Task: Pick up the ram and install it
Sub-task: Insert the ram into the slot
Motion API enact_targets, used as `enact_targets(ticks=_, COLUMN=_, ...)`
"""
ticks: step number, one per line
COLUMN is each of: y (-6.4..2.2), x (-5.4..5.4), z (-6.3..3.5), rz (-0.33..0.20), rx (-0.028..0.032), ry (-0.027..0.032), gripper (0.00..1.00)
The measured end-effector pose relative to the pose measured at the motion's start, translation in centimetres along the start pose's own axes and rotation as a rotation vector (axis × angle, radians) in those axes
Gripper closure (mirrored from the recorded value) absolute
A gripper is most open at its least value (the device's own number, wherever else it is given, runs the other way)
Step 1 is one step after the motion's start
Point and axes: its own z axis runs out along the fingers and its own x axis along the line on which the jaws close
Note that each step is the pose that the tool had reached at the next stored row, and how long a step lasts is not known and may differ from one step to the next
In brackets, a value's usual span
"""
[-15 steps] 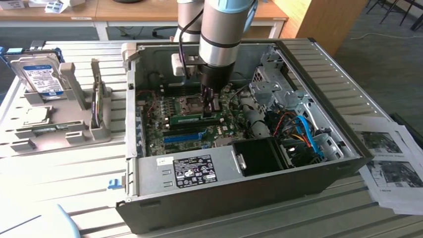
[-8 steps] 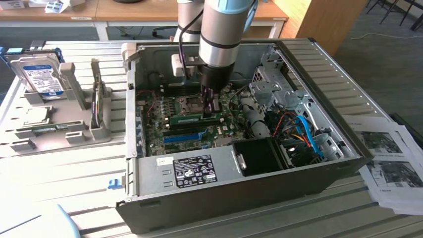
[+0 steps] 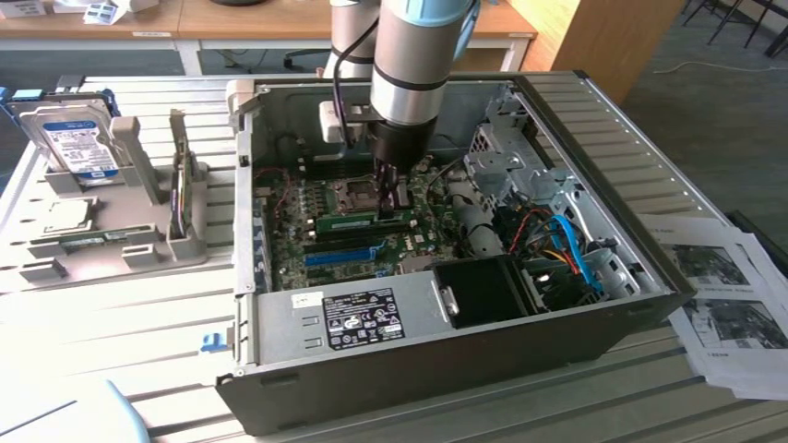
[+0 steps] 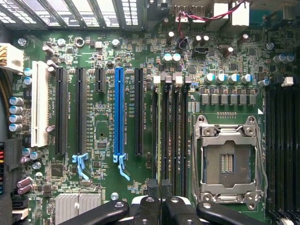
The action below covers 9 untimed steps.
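The ram (image 3: 345, 222) is a thin green stick lying along a memory slot on the motherboard, beside the CPU socket (image 3: 351, 192). My gripper (image 3: 394, 210) reaches straight down into the open computer case (image 3: 431, 369) and is shut on one end of the ram. In the wrist view the ram (image 4: 164, 136) shows edge-on, running away from the gripper (image 4: 162, 197) in line with the dark memory slots. Whether it is pressed fully into the slot I cannot tell.
A long blue slot (image 4: 119, 112) and black expansion slots lie beside the memory slots, with the CPU socket (image 4: 227, 159) on the other side. A grey holder (image 3: 111, 249) with a hard drive (image 3: 77, 138) stands at the exterior view's left. Papers (image 3: 726, 295) lie at the right.
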Motion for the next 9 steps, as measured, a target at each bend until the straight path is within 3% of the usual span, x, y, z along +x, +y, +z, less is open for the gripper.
enact_targets(ticks=9, y=0.00, x=0.00, z=0.01, rz=-0.004, rx=-0.0001, ry=0.0001, gripper=0.89)
